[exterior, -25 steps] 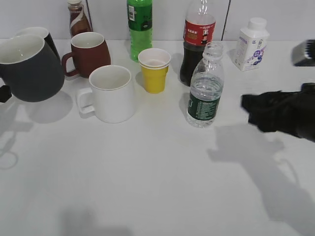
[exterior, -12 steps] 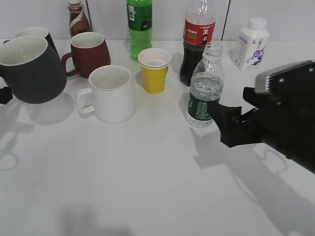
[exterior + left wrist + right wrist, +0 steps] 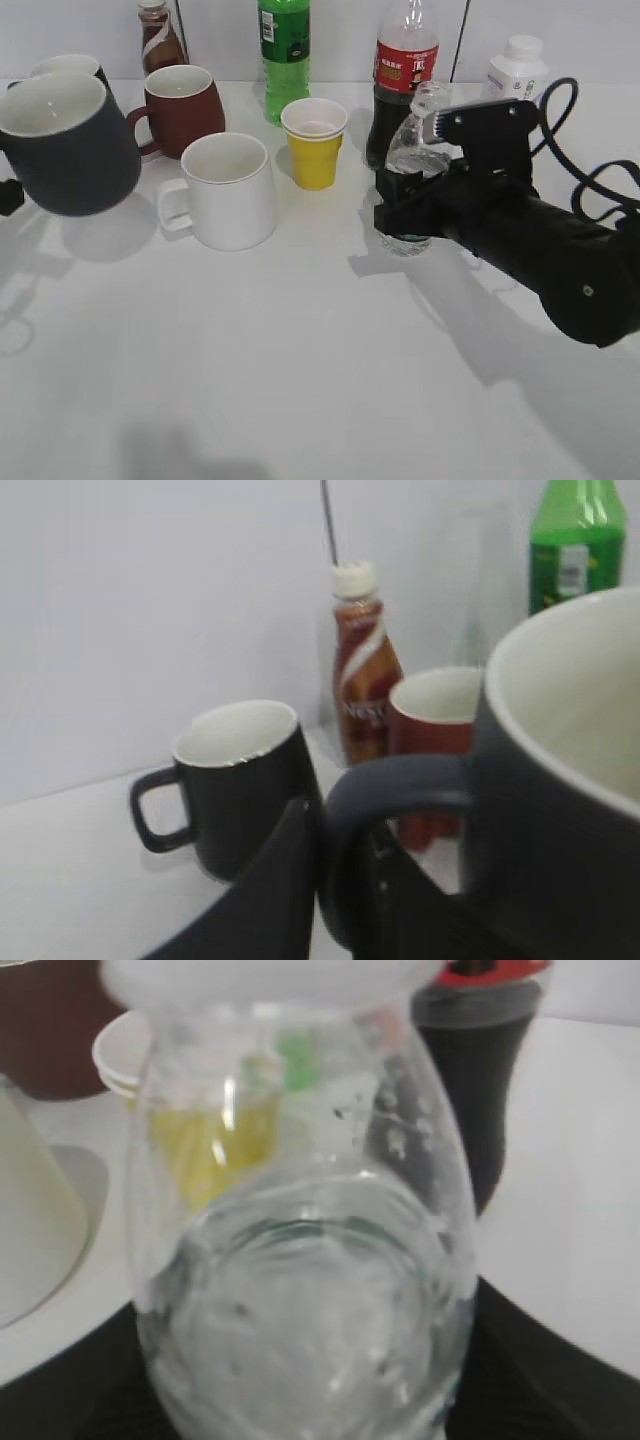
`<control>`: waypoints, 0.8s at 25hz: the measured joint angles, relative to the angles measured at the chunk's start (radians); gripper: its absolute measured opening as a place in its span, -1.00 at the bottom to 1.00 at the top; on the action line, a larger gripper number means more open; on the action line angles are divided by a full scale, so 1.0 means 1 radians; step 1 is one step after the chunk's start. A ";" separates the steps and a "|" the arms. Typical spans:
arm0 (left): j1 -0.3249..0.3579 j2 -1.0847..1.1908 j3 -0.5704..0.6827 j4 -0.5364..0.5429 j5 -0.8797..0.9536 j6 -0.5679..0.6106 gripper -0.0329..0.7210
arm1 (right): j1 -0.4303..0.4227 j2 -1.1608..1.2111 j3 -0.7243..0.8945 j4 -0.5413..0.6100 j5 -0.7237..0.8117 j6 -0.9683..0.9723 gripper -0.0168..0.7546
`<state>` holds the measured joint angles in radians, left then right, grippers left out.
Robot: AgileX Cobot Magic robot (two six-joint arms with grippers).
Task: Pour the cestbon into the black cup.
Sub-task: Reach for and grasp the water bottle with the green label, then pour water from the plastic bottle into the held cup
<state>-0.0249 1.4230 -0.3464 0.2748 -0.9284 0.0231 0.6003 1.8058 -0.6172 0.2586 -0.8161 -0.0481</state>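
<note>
1. Clear plastic is what I look for first in the exterior view: the cestbon [image 3: 418, 150] stands upright on the white table [image 3: 300, 380], just in front of the cola bottle [image 3: 402, 70] and to the right of the yellow paper cup [image 3: 314, 143]. My right gripper [image 3: 405, 212] is at its lower body, over the label band, with a black finger on each side of the bottle. From here I cannot tell if the fingers press on it or only stand around it. At the far left the black cup [image 3: 68, 145] hangs above the table, tilted, with its shadow under it. Near it are the white mug [image 3: 228, 190] and the maroon mug [image 3: 182, 108].

2. In the left wrist view the black cup [image 3: 560, 780] fills the right side, and its loop handle lies against the dark body of my left gripper [image 3: 345, 885]. The fingertips are hidden, so I cannot tell how firmly it is clamped. Behind stand a smaller glossy black mug [image 3: 238, 780], a brown coffee bottle [image 3: 362, 670] and a green bottle [image 3: 577, 540].

3. In the right wrist view the cestbon [image 3: 300, 1260] is very near and blurred, filling the middle, with dark gripper parts low at both sides. Whether they touch the bottle I cannot tell.
</note>
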 joint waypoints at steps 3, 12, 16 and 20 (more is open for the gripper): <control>-0.016 -0.042 0.000 0.069 0.073 0.000 -0.78 | 0.000 -0.007 -0.013 -0.032 0.023 -0.017 0.22; -0.276 -0.138 -0.001 0.071 0.264 -0.002 -0.78 | 0.001 -0.191 -0.191 -0.322 0.410 -0.339 0.22; -0.385 -0.138 -0.024 0.042 0.333 -0.002 -0.78 | 0.001 -0.199 -0.301 -0.471 0.504 -0.429 0.22; -0.421 -0.137 -0.087 0.001 0.440 -0.002 -0.78 | 0.001 -0.199 -0.339 -0.622 0.525 -0.511 0.22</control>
<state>-0.4462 1.2858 -0.4334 0.2756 -0.4887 0.0212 0.6015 1.6073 -0.9559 -0.3634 -0.2907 -0.5591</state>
